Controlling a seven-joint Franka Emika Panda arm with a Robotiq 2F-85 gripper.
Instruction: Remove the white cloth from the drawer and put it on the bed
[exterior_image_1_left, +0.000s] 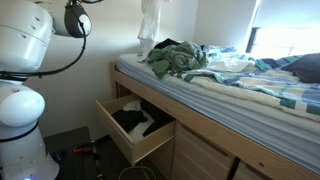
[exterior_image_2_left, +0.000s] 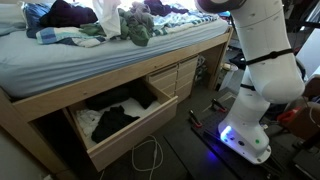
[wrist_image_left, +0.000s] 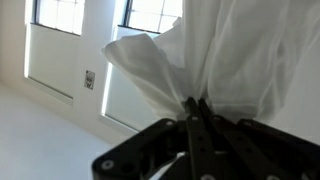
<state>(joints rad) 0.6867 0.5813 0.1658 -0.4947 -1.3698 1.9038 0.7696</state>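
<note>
The white cloth (exterior_image_1_left: 150, 22) hangs in the air above the bed (exterior_image_1_left: 240, 95), its lower end just over a pile of clothes. It also shows in an exterior view (exterior_image_2_left: 107, 16) hanging at the top edge. In the wrist view my gripper (wrist_image_left: 196, 103) is shut on the white cloth (wrist_image_left: 215, 55), which bunches out from between the closed fingertips. The gripper itself is out of frame above the cloth in both exterior views. The wooden drawer (exterior_image_1_left: 130, 140) under the bed stands pulled open, also seen in an exterior view (exterior_image_2_left: 135, 130), with dark and light clothes inside.
A pile of green and dark clothes (exterior_image_1_left: 178, 58) lies on the striped bedding, also in an exterior view (exterior_image_2_left: 135, 22). The robot base (exterior_image_2_left: 250, 130) stands beside the bed. Cables lie on the floor (exterior_image_2_left: 150, 160). More drawers (exterior_image_2_left: 175, 78) sit shut in the bed frame.
</note>
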